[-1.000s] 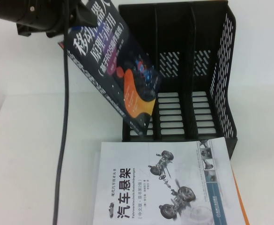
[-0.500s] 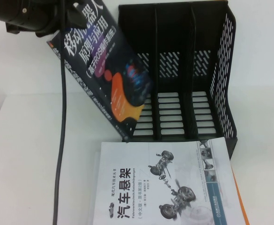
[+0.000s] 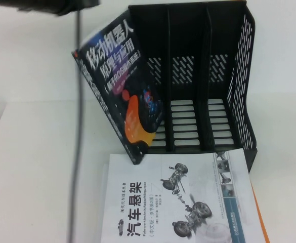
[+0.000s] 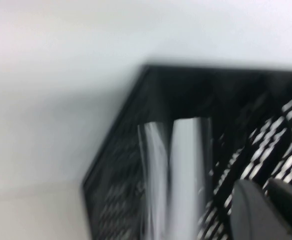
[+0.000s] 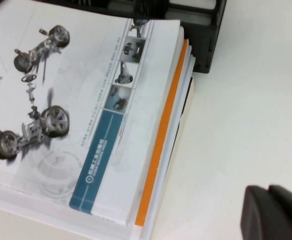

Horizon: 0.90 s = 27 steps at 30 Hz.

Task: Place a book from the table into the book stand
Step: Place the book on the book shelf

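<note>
L gripper (image 4: 265, 210) is above the far-left stand corner, fingers together w/ nothing held. Book (image 3: 123, 91) is apart from them, tilted in the left slot of the stand (image 3: 223, 76). R gripper (image 5: 275, 212) is over the table (image 3: 31, 167) at right, fingers together and empty.

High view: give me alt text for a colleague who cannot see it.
A black-covered book stands tilted in the leftmost compartment of a black book stand on a white table. A white book with car-suspension drawings lies in front. Only the left claw shows, at the top-left edge.

book (image 3: 122, 96): black cover, white title, orange and purple blobs | book stand (image 3: 223, 101): black, slotted base and back, perforated side wall | counter (image 3: 36, 177): plain white | white book (image 3: 178, 197): grey car-suspension drawings, teal band
</note>
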Tool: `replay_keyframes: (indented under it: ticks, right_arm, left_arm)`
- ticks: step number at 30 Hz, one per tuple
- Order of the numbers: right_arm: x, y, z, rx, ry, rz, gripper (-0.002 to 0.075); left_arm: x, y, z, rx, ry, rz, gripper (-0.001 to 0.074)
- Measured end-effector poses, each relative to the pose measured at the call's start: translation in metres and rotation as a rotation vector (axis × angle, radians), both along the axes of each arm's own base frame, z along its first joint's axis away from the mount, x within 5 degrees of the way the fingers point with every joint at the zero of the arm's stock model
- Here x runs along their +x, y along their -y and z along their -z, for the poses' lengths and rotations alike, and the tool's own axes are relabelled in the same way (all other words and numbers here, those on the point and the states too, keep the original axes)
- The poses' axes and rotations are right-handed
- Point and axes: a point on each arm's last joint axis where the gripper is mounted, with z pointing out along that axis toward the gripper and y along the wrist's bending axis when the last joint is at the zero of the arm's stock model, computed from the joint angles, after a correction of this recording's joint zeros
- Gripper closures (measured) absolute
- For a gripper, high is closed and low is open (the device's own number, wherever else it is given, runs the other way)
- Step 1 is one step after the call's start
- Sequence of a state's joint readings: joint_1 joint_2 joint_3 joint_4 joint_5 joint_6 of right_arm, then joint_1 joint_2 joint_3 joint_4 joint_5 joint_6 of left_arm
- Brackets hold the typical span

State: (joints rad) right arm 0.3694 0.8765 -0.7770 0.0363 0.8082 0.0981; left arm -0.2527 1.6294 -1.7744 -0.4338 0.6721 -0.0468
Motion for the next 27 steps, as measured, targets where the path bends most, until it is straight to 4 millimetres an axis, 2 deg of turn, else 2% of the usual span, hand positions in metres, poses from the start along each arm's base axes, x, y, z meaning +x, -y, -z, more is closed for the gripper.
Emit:
replay_keyframes:
  ticks: [3, 9, 19, 24, 27]
  right_arm:
    - [0.000, 0.000, 0.000, 0.003, -0.001, 0.003, 0.0726]
    - [0.000, -0.001, 0.000, 0.013, -0.005, 0.005, 0.0726]
    - [-0.001, -0.002, 0.000, 0.032, -0.013, 0.007, 0.0726]
    - [-0.001, -0.002, 0.000, 0.038, -0.024, 0.008, 0.0726]
    - [-0.002, -0.003, 0.001, 0.041, -0.035, 0.007, 0.0726]
  left_arm:
    - [-0.003, 0.022, -0.002, 0.049, 0.081, 0.032, 0.0722]
    - [0.004, 0.042, 0.012, 0.124, 0.094, 0.017, 0.0733]
    - [0.009, 0.041, 0.018, 0.170, 0.089, 0.000, 0.0734]
    - [0.005, 0.040, 0.026, 0.203, -0.002, 0.022, 0.0733]
    - [0.002, 0.040, 0.033, 0.231, -0.071, 0.038, 0.0696]
